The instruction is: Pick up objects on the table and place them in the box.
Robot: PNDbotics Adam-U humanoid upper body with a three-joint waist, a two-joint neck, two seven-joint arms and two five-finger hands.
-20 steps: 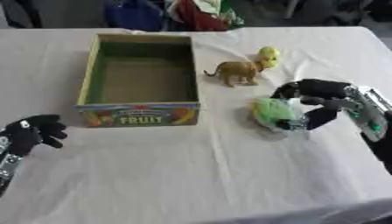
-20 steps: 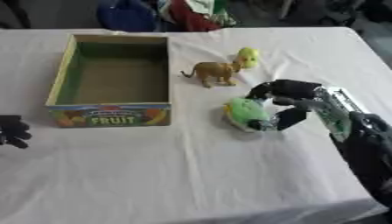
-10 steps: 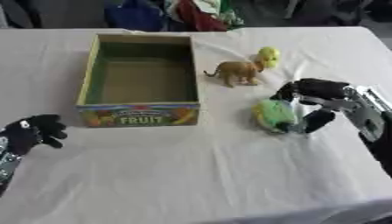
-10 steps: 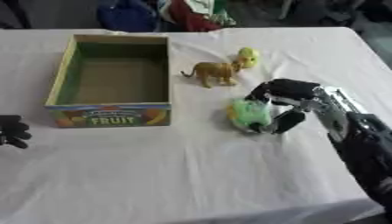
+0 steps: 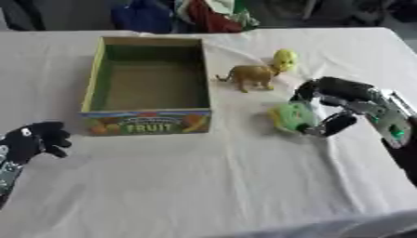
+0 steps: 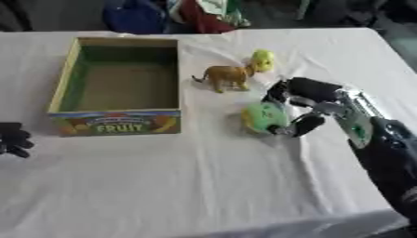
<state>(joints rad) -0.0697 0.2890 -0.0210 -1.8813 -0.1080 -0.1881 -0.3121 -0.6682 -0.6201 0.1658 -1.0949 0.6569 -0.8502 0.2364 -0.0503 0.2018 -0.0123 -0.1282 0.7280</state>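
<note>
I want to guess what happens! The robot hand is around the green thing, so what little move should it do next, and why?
Probably lift it a little. The right robot hand has its fingers curled round the green object, which seems to sit on the table still. The box, to its left, has walls, so the object likely needs to rise before going over.

Blue and red bundles (image 5: 183, 14) beyond table (image 5: 211, 186)
</note>
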